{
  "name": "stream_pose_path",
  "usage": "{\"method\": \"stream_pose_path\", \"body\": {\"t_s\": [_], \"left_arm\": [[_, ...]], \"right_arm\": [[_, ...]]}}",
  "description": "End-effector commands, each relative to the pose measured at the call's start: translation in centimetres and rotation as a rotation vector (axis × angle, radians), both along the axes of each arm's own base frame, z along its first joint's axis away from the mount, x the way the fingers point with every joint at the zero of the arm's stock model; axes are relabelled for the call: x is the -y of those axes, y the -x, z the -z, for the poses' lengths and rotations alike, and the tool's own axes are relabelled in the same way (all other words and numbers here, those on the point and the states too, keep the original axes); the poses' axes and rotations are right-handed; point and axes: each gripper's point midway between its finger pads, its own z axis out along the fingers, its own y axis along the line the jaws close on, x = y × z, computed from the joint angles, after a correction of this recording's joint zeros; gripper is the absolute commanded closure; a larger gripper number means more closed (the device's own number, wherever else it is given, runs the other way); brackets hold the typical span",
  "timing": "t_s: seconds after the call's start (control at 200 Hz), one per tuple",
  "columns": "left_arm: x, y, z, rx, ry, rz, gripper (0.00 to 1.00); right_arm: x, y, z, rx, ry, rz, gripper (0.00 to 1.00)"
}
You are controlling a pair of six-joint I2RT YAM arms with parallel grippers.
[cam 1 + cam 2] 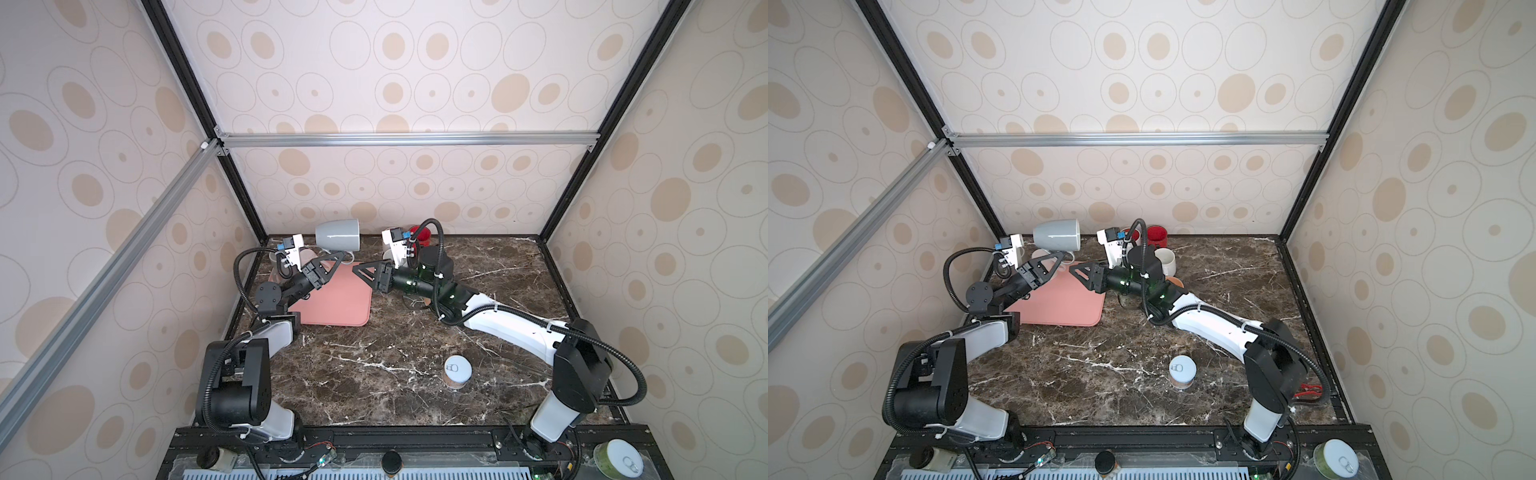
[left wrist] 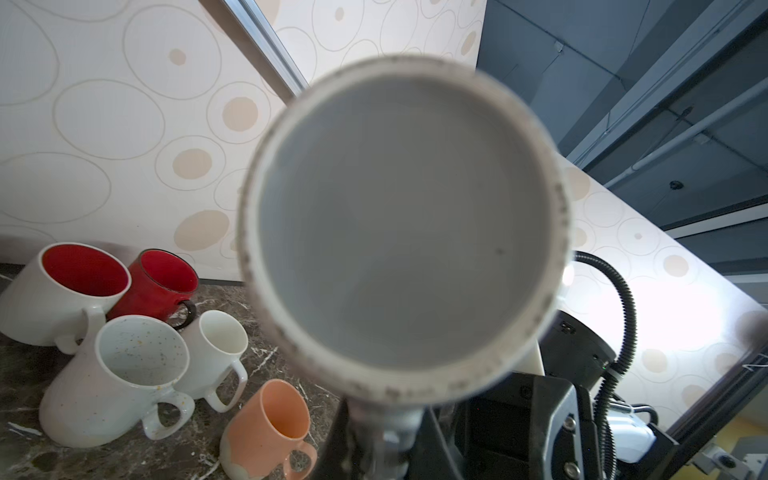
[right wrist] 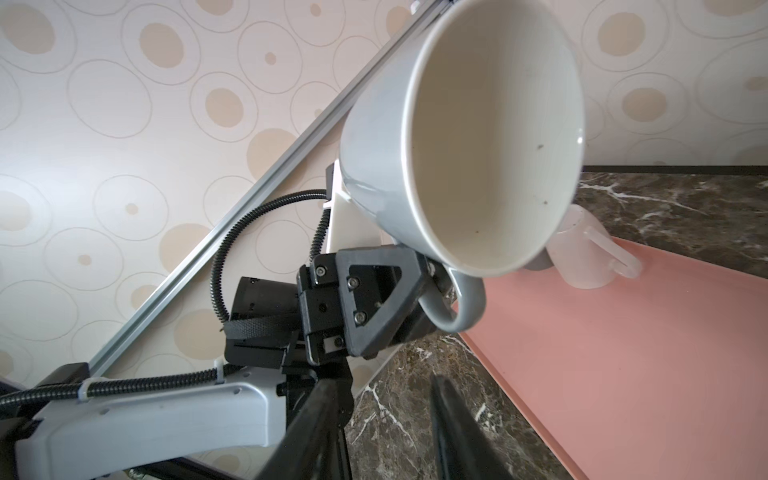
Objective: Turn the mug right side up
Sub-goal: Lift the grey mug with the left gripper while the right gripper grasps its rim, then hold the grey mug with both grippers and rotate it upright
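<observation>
As both top views show: grey mug [image 1: 336,235] hangs on its side left of centre, over the far end of the pink tray [image 1: 345,307], mouth toward the right.
Left wrist view: the mug's base fills the middle; left gripper [image 2: 386,432] is clamped on the handle at the bottom.
Right wrist view: right gripper [image 3: 386,436], at the bottom edge, stands parted and empty.
Mug's next turn: probably close the right gripper on it, then open the left to hand it over.
</observation>
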Motion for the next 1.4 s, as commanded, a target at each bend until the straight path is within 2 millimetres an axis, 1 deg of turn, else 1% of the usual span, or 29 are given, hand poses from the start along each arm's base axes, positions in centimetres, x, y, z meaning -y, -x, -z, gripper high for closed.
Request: {"method": "stream_pose_path", "body": {"t_s": [0.0,0.085,0.2,0.33,0.495,0.65,0.77,0.88,0.985,1.085,1.24,1.395], "left_arm": [[0.5,5.3,-7.1,0.353,0.004,0.062,1.00],[0.6,6.1,-7.9,0.369,0.000,0.076,1.00],[0.7,6.9,-9.0,0.386,0.007,0.091,1.00],[0.6,7.7,-10.7,0.417,0.021,0.098,1.00],[0.1,7.9,-12.2,0.435,0.053,0.085,1.00],[0.0,8.4,-13.1,0.453,0.061,0.085,1.00],[0.1,8.5,-13.1,0.435,0.069,0.099,1.00],[0.1,8.8,-12.8,0.416,0.073,0.107,1.00],[0.2,9.3,-12.7,0.411,0.074,0.112,1.00],[0.2,9.4,-12.7,0.402,0.078,0.110,1.00],[0.0,9.4,-13.1,0.403,0.092,0.104,1.00],[0.0,9.4,-12.9,0.385,0.100,0.108,1.00]], "right_arm": [[-0.5,0.5,-3.2,0.020,-0.088,-0.061,0.60],[-0.7,0.2,-3.7,0.027,-0.095,-0.058,0.59],[-1.1,-0.2,-3.7,0.014,-0.093,-0.056,0.60],[-1.0,0.0,-4.3,0.015,-0.108,-0.060,0.60],[-0.5,0.3,-4.1,0.009,-0.094,-0.053,0.60],[-0.1,0.4,-4.3,0.012,-0.099,-0.037,0.59],[-0.4,0.0,-4.8,-0.002,-0.111,-0.057,0.57],[-1.0,0.2,-6.8,0.017,-0.165,-0.108,0.57],[-1.3,0.3,-7.9,0.028,-0.178,-0.135,0.57],[-1.4,0.2,-8.0,0.021,-0.190,-0.133,0.57],[-1.8,-0.2,-7.1,-0.021,-0.215,-0.139,0.58],[-2.4,-0.7,-7.0,-0.058,-0.252,-0.155,0.62]]}}
